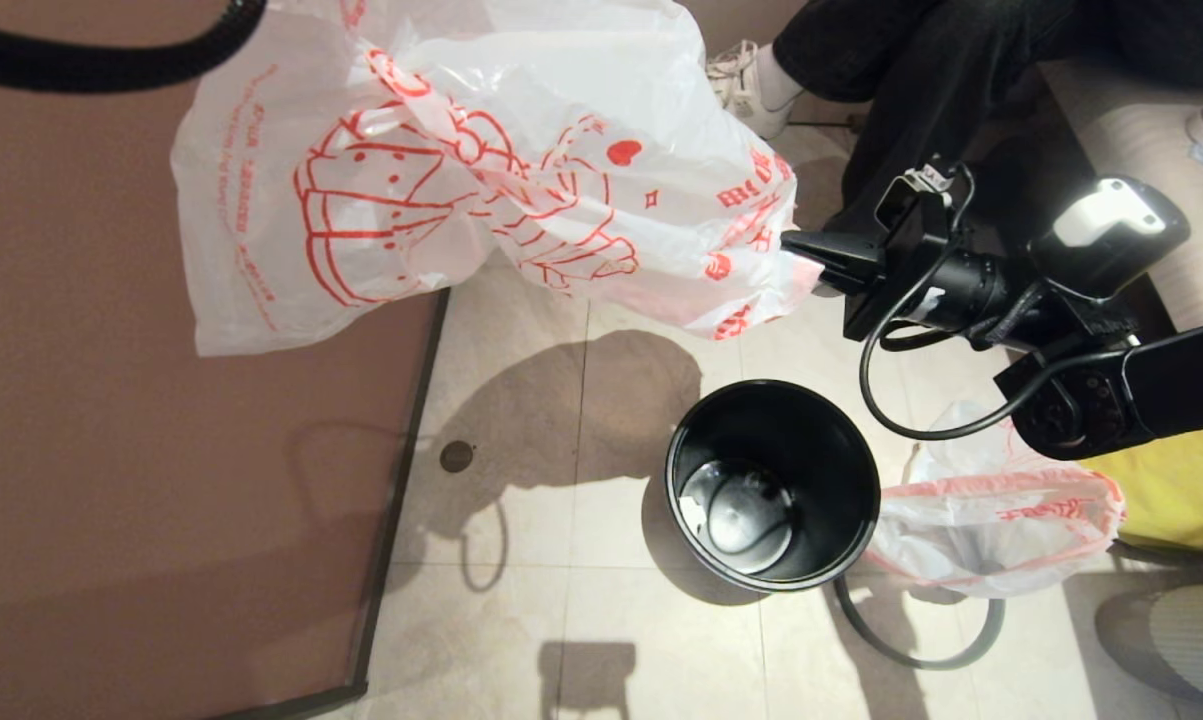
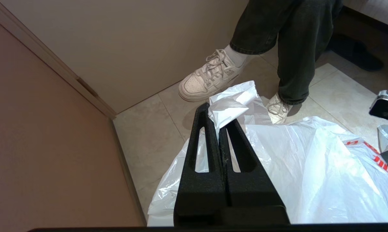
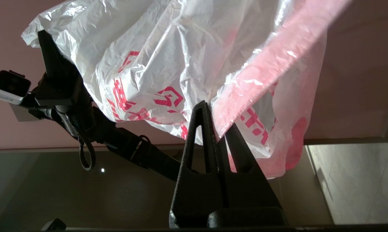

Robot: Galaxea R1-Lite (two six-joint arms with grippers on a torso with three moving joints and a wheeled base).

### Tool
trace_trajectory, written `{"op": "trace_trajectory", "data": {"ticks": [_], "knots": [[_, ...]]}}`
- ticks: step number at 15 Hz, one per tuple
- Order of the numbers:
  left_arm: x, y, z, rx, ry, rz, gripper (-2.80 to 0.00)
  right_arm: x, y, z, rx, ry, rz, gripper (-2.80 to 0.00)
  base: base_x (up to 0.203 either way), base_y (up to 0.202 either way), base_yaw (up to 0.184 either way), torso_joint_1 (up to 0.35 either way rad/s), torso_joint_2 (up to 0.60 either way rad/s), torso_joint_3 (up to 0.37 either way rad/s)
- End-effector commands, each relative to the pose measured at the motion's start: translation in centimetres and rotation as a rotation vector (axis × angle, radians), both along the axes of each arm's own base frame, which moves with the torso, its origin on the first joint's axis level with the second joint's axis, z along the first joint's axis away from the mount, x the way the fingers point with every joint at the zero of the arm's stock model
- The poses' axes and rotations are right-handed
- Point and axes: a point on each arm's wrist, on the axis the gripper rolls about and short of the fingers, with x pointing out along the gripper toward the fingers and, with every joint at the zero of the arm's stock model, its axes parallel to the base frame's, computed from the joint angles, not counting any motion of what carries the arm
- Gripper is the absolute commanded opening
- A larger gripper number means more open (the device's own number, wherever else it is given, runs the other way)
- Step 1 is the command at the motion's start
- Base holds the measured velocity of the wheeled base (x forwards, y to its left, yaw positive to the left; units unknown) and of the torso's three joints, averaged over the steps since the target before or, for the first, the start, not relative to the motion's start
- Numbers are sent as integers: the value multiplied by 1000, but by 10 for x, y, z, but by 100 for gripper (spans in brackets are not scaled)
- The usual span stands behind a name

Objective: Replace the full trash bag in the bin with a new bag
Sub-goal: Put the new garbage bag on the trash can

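Note:
The new bag (image 1: 461, 170), whitish film with red print and a pink-red edge, hangs stretched in the air above and to the left of the bin. My right gripper (image 1: 801, 250) is shut on its pink edge (image 3: 245, 83); the wrist view shows the film pinched at that gripper (image 3: 218, 129). My left gripper (image 2: 218, 119) is shut on a white fold of the same bag (image 2: 310, 167) and is outside the head view. The bin (image 1: 841, 470), a round black tub, stands empty on the floor tiles. The full trash bag (image 1: 991, 530) lies against its right side.
A thin grey hoop (image 1: 921, 655) lies on the floor, partly under the full bag. A seated person's legs and white sneakers (image 1: 751, 85) are behind the bin. A brown panel (image 1: 161, 500) fills the left, and something yellow (image 1: 1181, 490) sits at the right edge.

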Motion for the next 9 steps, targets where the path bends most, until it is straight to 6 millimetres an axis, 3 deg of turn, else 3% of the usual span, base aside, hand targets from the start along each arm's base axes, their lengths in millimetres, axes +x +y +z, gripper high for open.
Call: {"op": "trace_trajectory", "data": {"ticks": [1,7,8,9], "knots": [[0,0,0,2,0,4,-280,-7,-2,9,3,-18,9,-280,0,0,0,0,0,0],[0,0,-2,4,19,34,-280,-49,-43,42,-43,-24,-15,-280,0,0,0,0,0,0],[3,-4,-5,26,33,34,0,-55,-47,42,-51,-7,-18,-280,0,0,0,0,0,0],[5,-10,-9,38,40,23,0,-59,-50,40,-58,10,-18,-280,0,0,0,0,0,0]]}}
